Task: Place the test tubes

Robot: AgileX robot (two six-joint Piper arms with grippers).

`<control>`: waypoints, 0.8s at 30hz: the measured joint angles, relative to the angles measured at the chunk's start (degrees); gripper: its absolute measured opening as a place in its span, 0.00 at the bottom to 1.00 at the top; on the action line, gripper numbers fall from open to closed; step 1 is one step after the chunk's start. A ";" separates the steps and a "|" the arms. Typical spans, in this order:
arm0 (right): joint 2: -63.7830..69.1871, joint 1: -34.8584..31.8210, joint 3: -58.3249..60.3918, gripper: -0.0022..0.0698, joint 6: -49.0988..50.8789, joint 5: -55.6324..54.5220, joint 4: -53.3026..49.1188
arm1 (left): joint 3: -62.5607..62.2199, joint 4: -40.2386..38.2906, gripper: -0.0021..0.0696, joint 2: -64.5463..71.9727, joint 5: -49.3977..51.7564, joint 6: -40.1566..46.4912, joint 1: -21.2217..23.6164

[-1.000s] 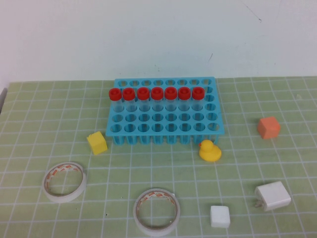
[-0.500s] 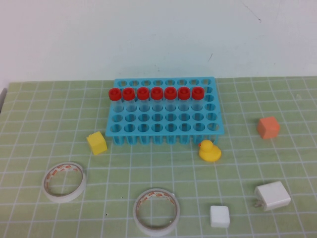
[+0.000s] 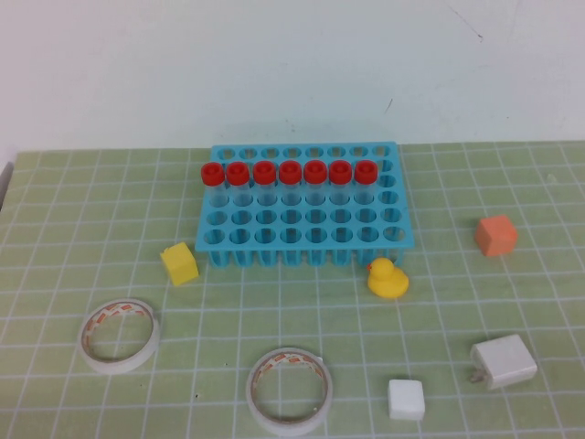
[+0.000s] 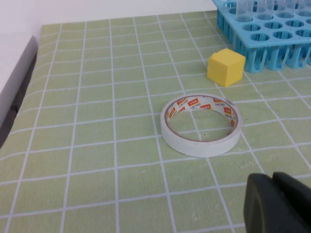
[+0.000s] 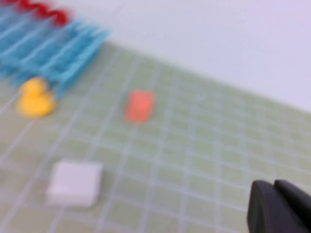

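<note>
Your left gripper (image 4: 273,180) is hanging clenched and empty off the near left of the blue plastic rack (image 3: 306,218), with a white tape roll (image 4: 201,124) and yellow foam cube (image 4: 225,67) lying between. Seven red-capped clear test tubes (image 3: 290,174) are standing upright in the rack's second row from the back. Your right gripper (image 5: 274,187) is hovering clenched and empty off the rack's right, past a yellow rubber duck (image 5: 35,98)
</note>
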 joint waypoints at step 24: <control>-7.95 -8.95 21.16 0.03 -0.11 -12.04 1.75 | 0.00 -0.09 0.03 0.00 0.00 0.00 0.00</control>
